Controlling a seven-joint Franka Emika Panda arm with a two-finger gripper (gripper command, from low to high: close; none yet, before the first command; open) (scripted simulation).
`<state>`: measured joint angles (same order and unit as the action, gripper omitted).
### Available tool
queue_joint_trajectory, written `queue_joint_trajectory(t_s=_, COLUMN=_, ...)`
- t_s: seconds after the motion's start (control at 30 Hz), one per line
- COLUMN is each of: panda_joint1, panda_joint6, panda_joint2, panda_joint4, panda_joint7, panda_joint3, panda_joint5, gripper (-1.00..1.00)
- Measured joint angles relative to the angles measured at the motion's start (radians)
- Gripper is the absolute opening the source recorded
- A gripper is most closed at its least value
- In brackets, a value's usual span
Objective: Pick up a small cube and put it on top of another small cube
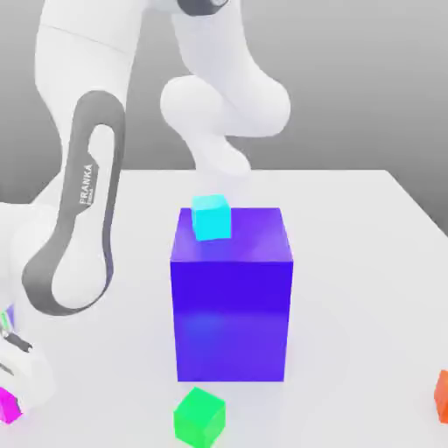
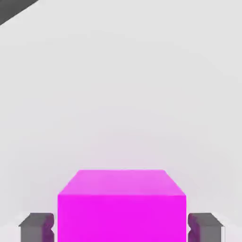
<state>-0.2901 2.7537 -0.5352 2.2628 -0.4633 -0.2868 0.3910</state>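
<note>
Two fingers (image 2: 37, 226) seemingly pinch magenta cube (image 2: 121, 208).

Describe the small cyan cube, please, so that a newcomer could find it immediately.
Start at the big blue block in the middle of the white table. On its top, a little off the middle toward the exterior view's left, sits the cyan cube, the only small cube raised off the table.

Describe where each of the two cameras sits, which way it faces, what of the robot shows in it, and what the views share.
Exterior view: off the arm, raised, looking down on the white table with the large blue block; the white Franka arm reaches down at the exterior view's left.
Hand view: on the hand, looking past both grey fingertips at the small magenta cube between them.
Shared: the magenta cube and the gripper, shut on it.
</note>
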Motion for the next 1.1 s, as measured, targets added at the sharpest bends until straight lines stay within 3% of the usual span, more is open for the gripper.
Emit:
queue_joint_trajectory(t_s=0.1, panda_joint1=-0.001, panda_joint6=-0.002, panda_joint2=0.003, panda_joint4=0.001, panda_joint7=-0.003, panda_joint3=0.0, panda_joint5=-0.004, gripper=-1.0)
queue_joint_trajectory(t_s=0.27, panda_joint1=0.083, panda_joint6=-0.108, panda_joint2=0.158, panda_joint4=0.049, panda_joint7=-0.072, panda_joint3=-0.073, panda_joint5=-0.103, gripper=-1.0)
queue_joint_trajectory(t_s=0.57, panda_joint1=0.361, panda_joint6=-0.139, panda_joint2=0.392, panda_joint4=0.219, panda_joint7=-0.163, panda_joint3=0.078, panda_joint5=-0.309, gripper=-1.0)
queue_joint_trajectory(t_s=0.7, panda_joint1=0.39, panda_joint6=-0.034, panda_joint2=0.309, panda_joint4=0.236, panda_joint7=-0.149, panda_joint3=0.126, panda_joint5=-0.3, gripper=-1.0)
queue_joint_trajectory(t_s=0.73, panda_joint1=0.385, panda_joint6=-0.003, panda_joint2=0.276, panda_joint4=0.235, panda_joint7=-0.14, panda_joint3=0.137, panda_joint5=-0.288, gripper=1.0)
queue_joint_trajectory(t_s=0.97, panda_joint1=0.384, panda_joint6=0.005, panda_joint2=0.27, panda_joint4=0.235, panda_joint7=-0.138, panda_joint3=0.14, panda_joint5=-0.286, gripper=1.0)
queue_joint_trajectory(t_s=1.1, panda_joint1=0.394, panda_joint6=-0.107, panda_joint2=0.391, panda_joint4=0.242, panda_joint7=-0.177, panda_joint3=0.121, panda_joint5=-0.34, gripper=1.0)
